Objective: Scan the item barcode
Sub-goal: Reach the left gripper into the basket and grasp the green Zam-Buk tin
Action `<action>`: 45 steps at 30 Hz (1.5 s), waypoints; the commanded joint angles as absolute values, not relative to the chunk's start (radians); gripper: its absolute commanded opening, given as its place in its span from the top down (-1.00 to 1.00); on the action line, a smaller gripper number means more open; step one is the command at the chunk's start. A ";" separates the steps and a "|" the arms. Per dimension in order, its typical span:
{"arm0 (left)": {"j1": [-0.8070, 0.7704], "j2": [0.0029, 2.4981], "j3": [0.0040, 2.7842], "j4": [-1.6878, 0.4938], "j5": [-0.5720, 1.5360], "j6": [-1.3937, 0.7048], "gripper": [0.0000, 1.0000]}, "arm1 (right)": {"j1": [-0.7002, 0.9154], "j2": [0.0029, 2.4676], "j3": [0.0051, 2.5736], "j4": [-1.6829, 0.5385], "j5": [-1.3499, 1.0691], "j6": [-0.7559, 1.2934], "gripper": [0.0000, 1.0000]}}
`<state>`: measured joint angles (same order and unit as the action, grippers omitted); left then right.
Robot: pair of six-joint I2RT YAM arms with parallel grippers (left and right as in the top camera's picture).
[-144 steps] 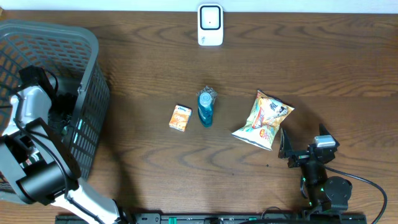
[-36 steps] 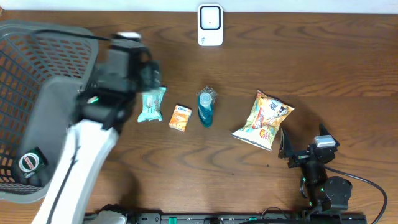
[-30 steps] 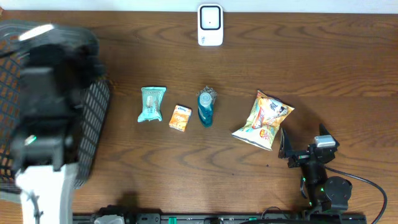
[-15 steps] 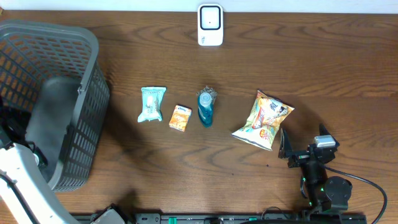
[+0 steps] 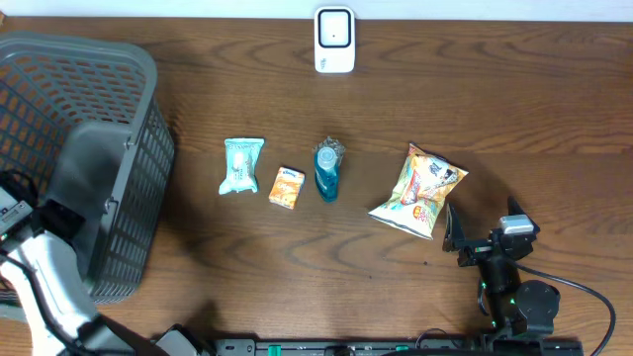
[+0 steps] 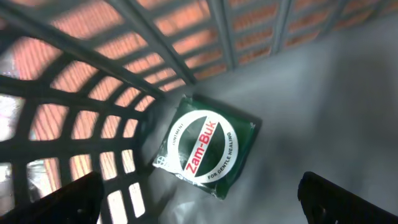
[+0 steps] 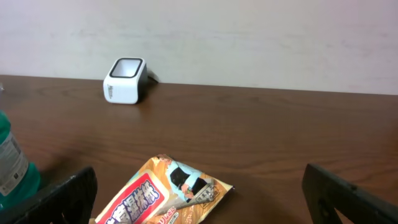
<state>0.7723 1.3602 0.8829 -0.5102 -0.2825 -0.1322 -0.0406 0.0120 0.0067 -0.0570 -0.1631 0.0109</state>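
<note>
Left claw (image 6: 205,200) is spread wide over a green packet (image 6: 204,154) in the basket (image 6: 323,93); right claw (image 7: 200,198) is spread wide, empty.

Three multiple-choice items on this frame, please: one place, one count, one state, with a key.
1. Where does the Zam-Buk pack lie? A in the basket; B beside the scanner; C atop the scanner.
2. How many grocery items lie on the table outside the basket? A two; B four; C six.
3. How stands the right tool? A open, holding nothing; B shut on the scanner; C out of view.
Key: A, mesh walls surround it; B, teal packet, orange box, blue bottle, snack bag; A, fingers wide apart.
</note>
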 commanded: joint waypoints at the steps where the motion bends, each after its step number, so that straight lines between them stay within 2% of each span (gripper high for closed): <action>1: 0.785 1.449 0.874 -0.498 -0.281 -0.079 -0.95 | -0.034 0.007 0.006 -0.061 -0.163 0.010 -0.98; 10: 0.789 1.630 0.874 -0.422 -0.282 -0.075 -0.95 | -0.034 0.007 0.006 -0.061 -0.163 0.010 -0.98; 19: 0.857 1.641 0.873 -0.394 -0.279 -0.078 -0.96 | -0.034 0.007 0.006 -0.061 -0.163 0.010 -0.98; 27: 0.886 1.646 0.854 -0.394 -0.098 -0.083 -0.95 | -0.034 0.007 0.006 -0.061 -0.163 0.010 -0.99; 34: 0.886 1.646 0.794 -0.382 -0.079 -0.087 -0.96 | -0.034 0.007 0.006 -0.061 -0.163 0.010 -0.99; 40: 0.884 1.646 0.784 -0.356 0.116 -0.088 -0.96 | -0.034 0.007 0.006 -0.061 -0.163 0.010 -0.98; 45: 0.884 1.646 0.784 -0.335 0.172 -0.184 -0.96 | -0.034 0.007 0.006 -0.061 -0.163 0.010 -0.99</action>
<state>0.8886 1.6005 0.8333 -0.3161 0.0429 -0.1139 -0.0406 0.0120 0.0067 -0.0570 -0.1631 0.0105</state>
